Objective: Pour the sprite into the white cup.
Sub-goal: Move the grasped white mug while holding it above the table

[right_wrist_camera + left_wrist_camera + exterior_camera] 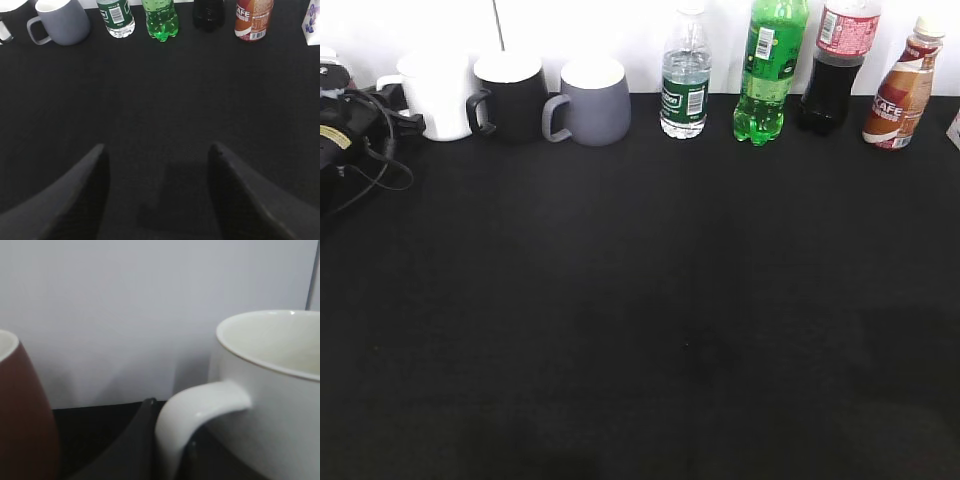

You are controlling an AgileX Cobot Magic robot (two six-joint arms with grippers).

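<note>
The sprite [768, 70], a bright-green bottle, stands upright in the back row; the right wrist view shows its base [160, 20]. The white cup [440, 95] stands at the back left. In the left wrist view its handle [200, 410] lies between my left gripper's [170, 432] two dark fingers, which close against it on both sides. In the exterior view the left arm [350, 125] sits beside the cup. My right gripper [157, 150] is open and empty above the black table, well short of the bottles.
A black mug [510, 95] and a grey mug [592, 100] stand right of the white cup. A water bottle [685, 80], a cola bottle [838, 70] and a coffee bottle [902, 90] flank the sprite. A brown mug [20, 415] is left of the white cup's handle.
</note>
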